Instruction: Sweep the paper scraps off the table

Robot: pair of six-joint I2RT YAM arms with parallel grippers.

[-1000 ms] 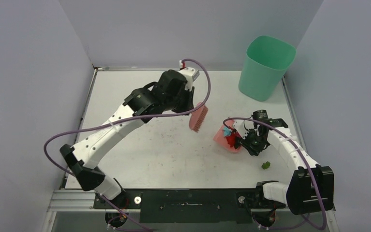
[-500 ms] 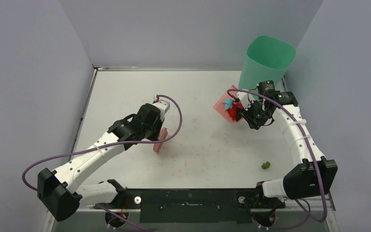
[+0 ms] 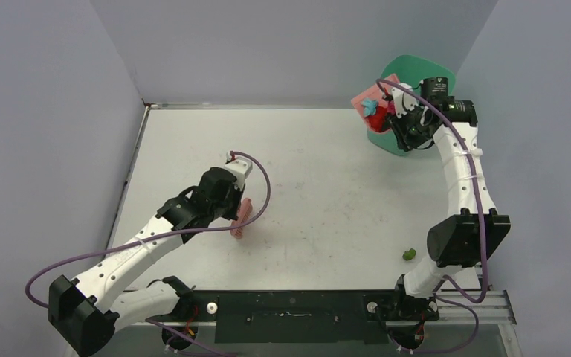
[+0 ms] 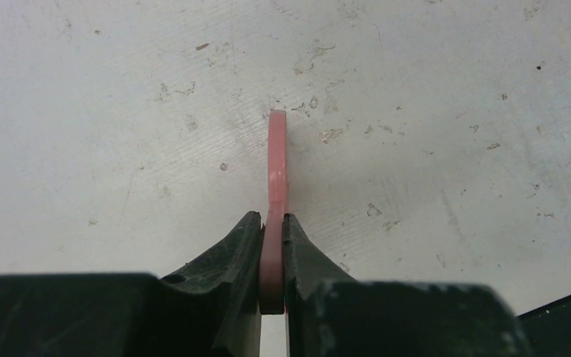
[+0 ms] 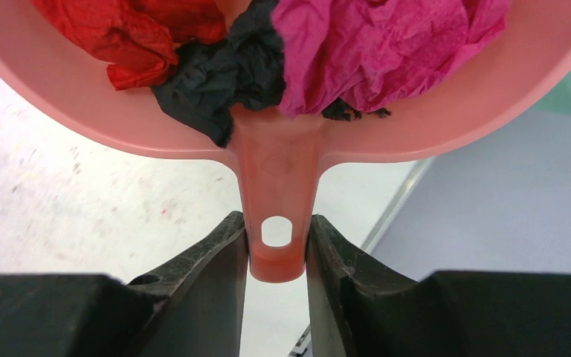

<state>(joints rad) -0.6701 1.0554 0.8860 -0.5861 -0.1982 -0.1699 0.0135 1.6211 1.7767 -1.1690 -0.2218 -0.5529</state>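
Several scraps (image 5: pixel 372 44) sit in the dustpan (image 5: pixel 282 160), its handle pinched in the right tool (image 5: pixel 276 249) beside the bin (image 3: pixel 384 141) at the bench's (image 3: pixel 327 186) far right corner. Tipped off-centre, they could spill outside. One green scrap (image 3: pixel 409 253) lies near the right edge and might be missed. The left tool (image 4: pixel 271 234) is clamped on the brush (image 4: pixel 277 156).

You see a salmon-pink dustpan (image 5: pixel 282 149) with paper scraps (image 5: pixel 372 52) inside it in red, black and magenta, and also a light blue scrap (image 3: pixel 370 106). One green scrap (image 3: pixel 410 253) lies well apart from the dustpan on the table (image 3: pixel 327 193), which is white-grey with faint dark specks and scuffs. The bin (image 3: pixel 383 140) behind the dustpan is mint green. The brush (image 4: pixel 276 163) is pink too. The arms (image 3: pixel 141 242) are white with black joints, their cables (image 3: pixel 268 187) purple, the fingers (image 4: pixel 227 256) black.
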